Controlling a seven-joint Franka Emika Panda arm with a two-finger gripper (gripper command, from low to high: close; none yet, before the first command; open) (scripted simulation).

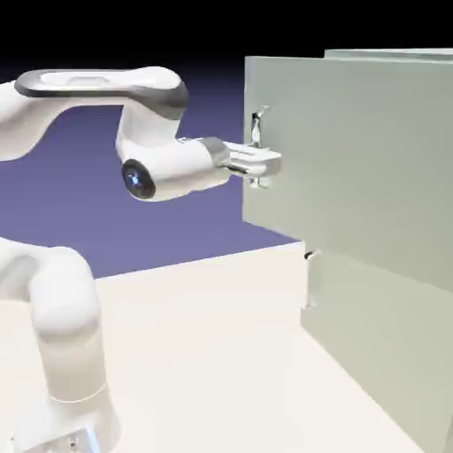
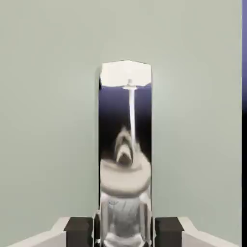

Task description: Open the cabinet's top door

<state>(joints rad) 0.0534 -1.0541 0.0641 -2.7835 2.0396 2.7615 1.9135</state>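
1. The cabinet (image 1: 389, 292), pale grey-green and boxy, is standing at the right side of the table (image 1: 203, 354) and running off the exterior view's right and bottom edges.
2. The top door (image 1: 354, 159) is showing as a large flat panel. It is swung out from the cabinet body: a strip of the body is peeking above and behind its top right corner, and its free edge is hanging out past the lower panel's edge.
3. The lower panel (image 1: 380, 354) is sitting below it with a small dark handle (image 1: 310, 257) at its upper left corner.
4. The silver bar handle (image 1: 257, 133) is standing upright near the top door's left edge.
5. The white arm is reaching in level from the exterior view's left, and the gripper (image 1: 264, 165) is pressing up to the handle's lower part.
6. In the hand view the handle (image 2: 125, 144) is filling the middle as a tall mirror-like bar, and the door (image 2: 48, 120) is covering almost all the rest.
7. The two fingers (image 2: 79, 226) are clamped on the handle, one dark pad sitting tight on each side of the bar at the bottom edge.
8. No brand, label or writing is readable anywhere; the handle is only carrying blurred reflections.
9. A thin blue-violet strip (image 2: 244, 58) is showing along the hand view's right edge, beside the door's edge.
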